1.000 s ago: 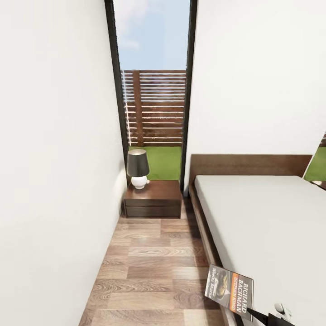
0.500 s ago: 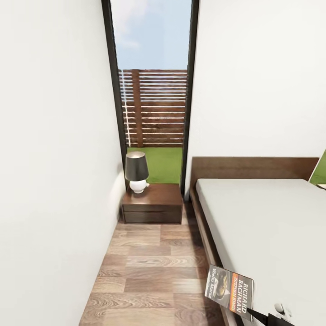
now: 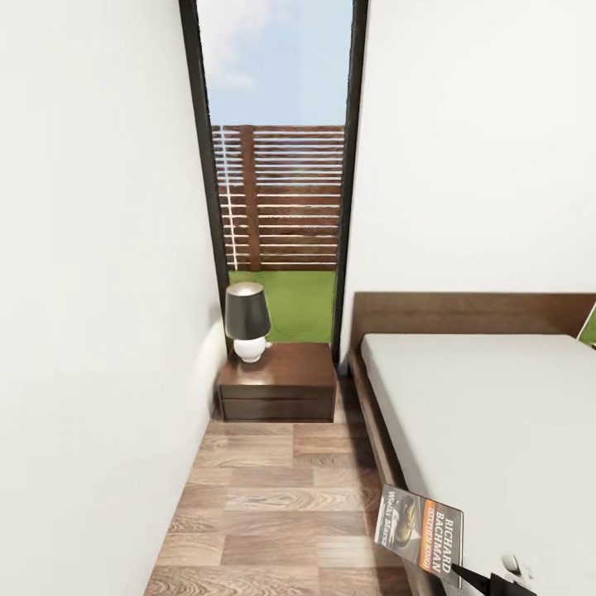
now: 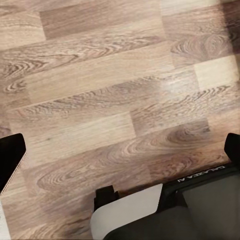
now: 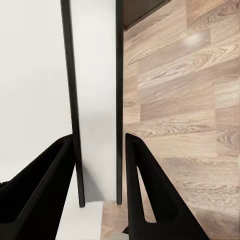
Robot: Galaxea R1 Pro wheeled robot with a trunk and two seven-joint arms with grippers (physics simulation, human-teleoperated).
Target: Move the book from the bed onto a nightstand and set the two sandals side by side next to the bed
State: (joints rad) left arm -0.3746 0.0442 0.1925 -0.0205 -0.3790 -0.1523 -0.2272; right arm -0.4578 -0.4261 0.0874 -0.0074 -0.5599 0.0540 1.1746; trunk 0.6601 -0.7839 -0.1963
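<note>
One book [image 3: 420,531], a paperback with an orange band and the name Richard Bachman in white, is held upright over the near left edge of the bed [image 3: 497,414], at the bottom of the head view. It is gripped by the right gripper [image 5: 100,175], whose two black fingers are seen in the right wrist view clamped on either side of the book's white page edge, the wooden floor [image 3: 273,497] lying beneath.

The left gripper [image 4: 120,155] is seen in the left wrist view hanging over bare floorboards with its fingertips wide apart and nothing between them.

The step in hand is judged to be the carrying of the book to the nightstand [image 3: 277,389]. One nightstand is in view, set in the corner between the left wall and the head of the bed, below one tall black-framed window [image 3: 277,165]. One lamp [image 3: 247,323] with a dark shade is stood on the left rear corner of its top; the right half of the top is bare.

The nightstand is still well apart from the book, so a further approach along the strip of floor beside the bed is called for, followed by a reach forward to lay the book flat on the bare right half, clear of the lamp.
</note>
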